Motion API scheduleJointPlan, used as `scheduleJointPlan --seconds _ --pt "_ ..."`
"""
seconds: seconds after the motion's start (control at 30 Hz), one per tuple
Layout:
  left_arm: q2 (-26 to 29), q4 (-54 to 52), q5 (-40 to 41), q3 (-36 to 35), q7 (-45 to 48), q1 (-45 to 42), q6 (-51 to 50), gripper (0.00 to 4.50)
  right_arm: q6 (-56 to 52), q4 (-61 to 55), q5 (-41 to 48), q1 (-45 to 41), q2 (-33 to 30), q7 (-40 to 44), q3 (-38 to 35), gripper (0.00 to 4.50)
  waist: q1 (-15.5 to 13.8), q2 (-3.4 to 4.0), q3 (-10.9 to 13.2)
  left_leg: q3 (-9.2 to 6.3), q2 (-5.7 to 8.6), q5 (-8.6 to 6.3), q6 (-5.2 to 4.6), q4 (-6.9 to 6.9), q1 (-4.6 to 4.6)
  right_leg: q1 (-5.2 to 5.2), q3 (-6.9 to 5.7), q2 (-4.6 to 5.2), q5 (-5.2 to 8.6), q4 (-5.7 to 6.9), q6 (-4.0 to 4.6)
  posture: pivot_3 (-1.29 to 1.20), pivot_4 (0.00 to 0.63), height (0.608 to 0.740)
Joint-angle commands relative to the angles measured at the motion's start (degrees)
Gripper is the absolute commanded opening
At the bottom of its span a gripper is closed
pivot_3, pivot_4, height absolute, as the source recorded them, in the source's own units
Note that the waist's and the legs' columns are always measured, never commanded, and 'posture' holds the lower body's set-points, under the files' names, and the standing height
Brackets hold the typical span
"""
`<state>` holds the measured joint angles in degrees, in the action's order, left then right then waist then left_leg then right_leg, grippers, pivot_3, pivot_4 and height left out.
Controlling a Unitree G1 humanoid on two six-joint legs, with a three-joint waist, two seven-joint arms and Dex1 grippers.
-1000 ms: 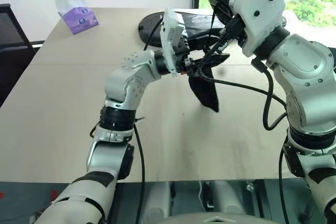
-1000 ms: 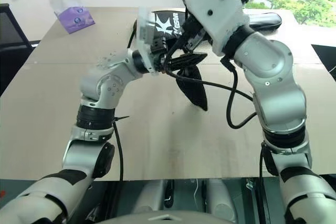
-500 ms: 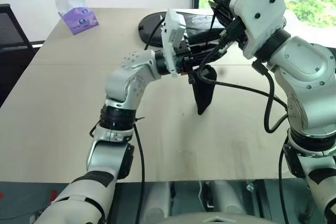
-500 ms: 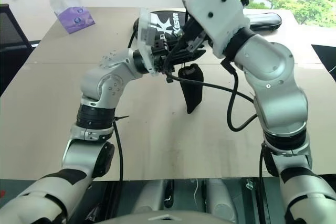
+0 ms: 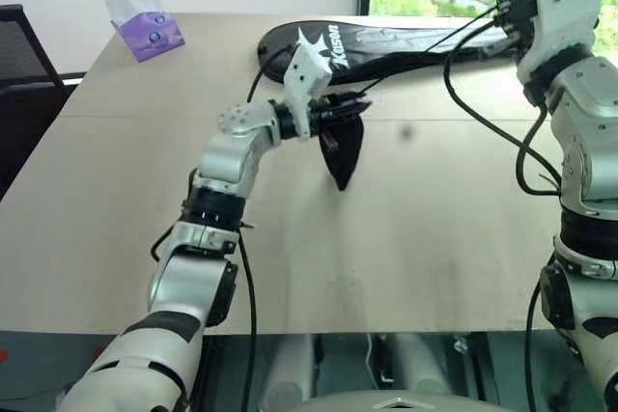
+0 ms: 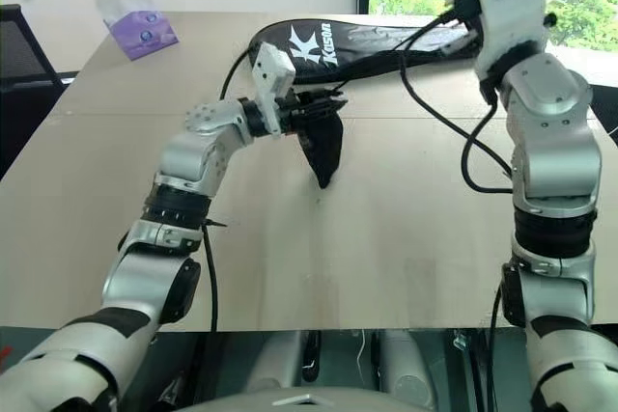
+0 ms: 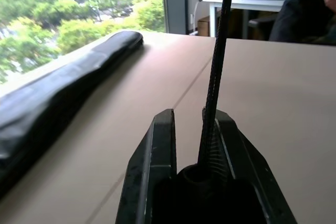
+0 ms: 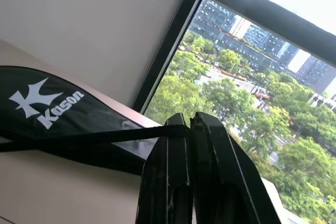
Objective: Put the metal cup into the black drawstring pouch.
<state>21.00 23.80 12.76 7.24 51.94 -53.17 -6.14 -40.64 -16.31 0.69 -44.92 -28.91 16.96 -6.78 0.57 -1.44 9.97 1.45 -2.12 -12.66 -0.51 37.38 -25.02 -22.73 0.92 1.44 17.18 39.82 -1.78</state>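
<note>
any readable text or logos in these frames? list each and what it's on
"Kason", white letters beside a white K-shaped logo, on the long black racket cover lying at the table's far edge.
Purple tissue box: a small print on its side, too small to read.
No other text is legible.

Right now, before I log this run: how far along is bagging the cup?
Probably near the end. The left gripper holds the black drawstring pouch by its neck, hanging above the table. The right gripper is shut on the cord, which is stretched taut, so cinching is in hand. Whether the metal cup is inside cannot be told. Left: setting the pouch down.
</note>
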Motion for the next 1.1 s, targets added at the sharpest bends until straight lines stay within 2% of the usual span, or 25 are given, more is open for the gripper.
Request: scheduleJointPlan --seconds 0.03,0.1,0.13,0.23,0.27,0.37,0.47,0.73,0.9,1.03,1.1 --pt "0.1 2.5 -2.8 -0.8 -2.2 0.1 3.7 0.26 2.7 -1.5 0.1 3.3 -2.1 -2.1 -7.1 0.00 0.1 0.00 0.0 0.00 0.00 0.00 0.00 -0.01 0.00 0.00 0.01 0.00 0.00 0.00 0.00 0.00 0.150 0.740" --pt "-1.6 2.1 -2.0 -0.1 -0.9 0.0 2.6 1.26 1.9 -2.1 2.7 8.6 -0.8 -0.7 -8.5 0.00 0.1 0.00 0.0 0.00 -0.01 0.00 0.00 -0.02 0.02 0.00 0.01 0.00 0.00 0.01 0.00 0.00 0.150 0.740" --pt "-2.6 0.9 -1.0 0.2 0.1 0.3 1.0 1.45 3.1 -2.1 2.2 11.8 -1.7 0.0 -8.1 0.00 -0.2 0.00 0.0 -0.02 -0.01 0.00 0.00 -0.02 0.01 0.01 -0.01 -0.01 0.00 0.01 0.00 0.00 0.150 0.740" --pt "-3.9 -2.9 0.4 -0.7 0.1 0.4 -1.1 2.90 4.6 -3.7 2.8 20.0 -3.5 2.5 -7.9 1.04 -0.4 0.02 0.0 -0.03 0.01 0.00 -0.01 0.01 -0.04 0.01 -0.02 0.01 0.00 -0.03 -0.01 0.00 0.150 0.740" --pt "-3.6 -4.0 1.1 -1.5 0.1 0.3 -2.6 3.36 4.3 -4.4 3.6 22.0 -3.8 3.3 -8.3 1.52 -0.3 0.04 0.0 0.00 0.01 0.00 -0.01 0.02 -0.04 0.00 0.00 0.00 0.00 -0.02 -0.01 0.00 0.150 0.740" --pt "-2.1 -8.3 6.6 -4.2 2.0 0.6 -11.2 3.38 5.4 -5.7 5.0 27.6 -5.4 6.1 -9.2 2.94 0.4 0.07 0.0 0.01 -0.02 0.00 0.00 0.03 -0.01 -0.03 0.04 -0.06 0.00 0.05 -0.01 0.00 0.150 0.740" --pt "0.1 -11.8 8.8 -7.1 1.1 2.8 -14.6 3.38 6.7 -8.2 8.4 33.8 -5.4 9.4 -11.0 4.34 0.6 0.10 0.0 0.03 -0.07 0.00 0.00 -0.01 0.15 0.01 0.14 -0.19 0.00 0.08 -0.01 0.00 0.150 0.740" --pt "2.8 -17.5 11.3 -15.7 -6.1 14.1 -16.2 3.38 14.7 -16.6 19.2 48.8 -1.3 16.9 -16.2 4.43 0.2 0.17 0.0 -0.03 -0.08 -0.01 0.01 0.06 0.26 0.17 0.28 -0.23 -0.01 0.07 -0.03 0.00 0.150 0.740" --pt "6.8 -23.2 13.0 -20.4 -6.6 24.1 -16.8 3.38 21.0 -18.7 19.7 60.0 -0.5 19.5 -17.8 4.43 0.1 0.16 -0.1 -0.10 -0.10 -0.01 0.01 0.06 0.26 0.20 0.31 -0.20 -0.01 0.06 -0.02 0.00 0.150 0.740" --pt "9.5 -26.5 12.8 -23.0 -6.3 34.3 -15.7 3.38 25.2 -16.6 19.4 63.0 0.6 18.6 -19.8 4.43 0.3 0.18 -0.1 -0.06 -0.09 -0.03 -0.02 0.06 0.41 0.32 0.33 -0.16 -0.01 0.07 -0.02 0.00 0.150 0.740" --pt "9.5 -27.6 13.6 -24.3 -7.2 37.7 -16.0 3.38 26.9 -14.7 18.8 62.5 0.5 18.3 -19.6 4.43 0.4 0.16 -0.1 -0.03 -0.09 -0.16 -0.22 0.04 0.77 0.64 0.33 -0.13 0.00 0.03 -0.01 0.00 0.150 0.740"
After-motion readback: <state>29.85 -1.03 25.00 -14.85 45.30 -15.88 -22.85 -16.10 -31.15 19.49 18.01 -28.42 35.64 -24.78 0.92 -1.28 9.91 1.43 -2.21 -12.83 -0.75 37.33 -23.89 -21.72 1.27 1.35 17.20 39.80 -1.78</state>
